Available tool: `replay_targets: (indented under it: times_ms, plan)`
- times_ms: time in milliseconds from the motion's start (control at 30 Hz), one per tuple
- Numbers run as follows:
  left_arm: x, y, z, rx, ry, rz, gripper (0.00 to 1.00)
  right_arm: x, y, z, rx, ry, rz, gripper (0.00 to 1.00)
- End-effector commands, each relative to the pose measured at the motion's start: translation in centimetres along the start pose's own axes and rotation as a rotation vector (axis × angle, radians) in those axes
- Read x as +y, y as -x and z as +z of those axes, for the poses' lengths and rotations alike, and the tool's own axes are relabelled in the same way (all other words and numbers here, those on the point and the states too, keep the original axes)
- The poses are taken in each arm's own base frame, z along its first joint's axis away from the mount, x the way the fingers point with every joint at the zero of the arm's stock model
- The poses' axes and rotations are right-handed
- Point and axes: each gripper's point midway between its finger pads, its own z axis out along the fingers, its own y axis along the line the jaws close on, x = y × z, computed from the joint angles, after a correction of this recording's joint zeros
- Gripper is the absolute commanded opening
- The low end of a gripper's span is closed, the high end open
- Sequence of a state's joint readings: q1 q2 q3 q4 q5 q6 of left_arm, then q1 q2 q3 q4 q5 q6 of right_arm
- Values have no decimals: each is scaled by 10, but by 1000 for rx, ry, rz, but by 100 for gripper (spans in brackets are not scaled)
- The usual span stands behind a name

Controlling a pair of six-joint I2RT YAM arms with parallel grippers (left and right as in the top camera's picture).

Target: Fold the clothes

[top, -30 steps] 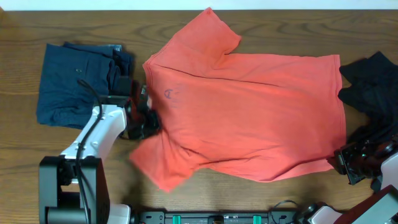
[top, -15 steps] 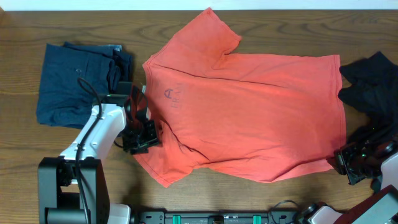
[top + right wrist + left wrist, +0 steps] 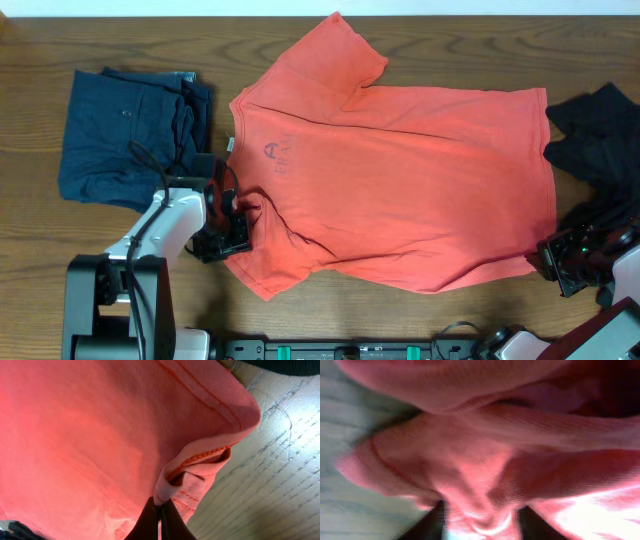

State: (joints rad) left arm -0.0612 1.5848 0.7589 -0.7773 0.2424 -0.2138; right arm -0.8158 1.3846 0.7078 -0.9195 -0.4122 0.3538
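Shirt (image 3: 400,170): coral-red, spread over the middle of the surface (image 3: 150,40), collar toward the left edge, hem toward the right edge, faint lettering by the collar.
Left hand (image 3: 228,235): at the shirt's near sleeve, toward the near-left corner; closing on bunched sleeve cloth that filled its wrist view.
Right hand (image 3: 560,262): near the near-right corner, fingers pinched tight on the folded hem corner.
Trousers (image 3: 125,135): navy, folded, by the left edge, just beside the shirt.
Black garment (image 3: 600,135): crumpled at the right edge, touching the hem.

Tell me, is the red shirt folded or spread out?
Spread out: the coral-red T-shirt lies mostly flat on the table, both sleeves showing, no fold made yet.
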Motion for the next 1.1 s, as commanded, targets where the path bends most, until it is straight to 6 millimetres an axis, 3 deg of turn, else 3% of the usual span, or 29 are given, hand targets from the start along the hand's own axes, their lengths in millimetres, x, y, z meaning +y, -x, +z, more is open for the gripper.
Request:
replay_targets:
  times_ms: [0, 33, 200, 333, 467, 567, 733, 867, 1067]
  plan:
    - [0, -16, 10, 66, -20, 3, 12, 5, 1, -2, -3, 9, -34, 1]
    - [-6, -22, 9, 91, -52, -1, 6, 5, 2, -2, -3, 9, -35, 1]
    - [-34, -53, -5, 236, -224, -24, 6, 6, 2, -2, -6, 10, -35, 1]
    - [-35, -73, -29, 303, -222, -2, 6, 6, 3, -2, -11, 11, -41, 1]
    - [-38, -78, -56, 268, -231, 12, 6, 6, 4, -2, -13, 12, -46, 1]
    - [-46, -68, -78, 164, -261, 40, 6, 6, 4, -2, -14, 12, -46, 1]
    - [-62, -30, -103, -64, -322, 58, 6, 7, 5, -2, -17, 14, -47, 1]
    - [-72, -1, -108, -179, -358, 78, 6, 7, 5, -2, -18, 14, -48, 1]
    - [-87, 23, -103, -226, -382, 74, 6, 7, 5, -2, -17, 14, -48, 1]
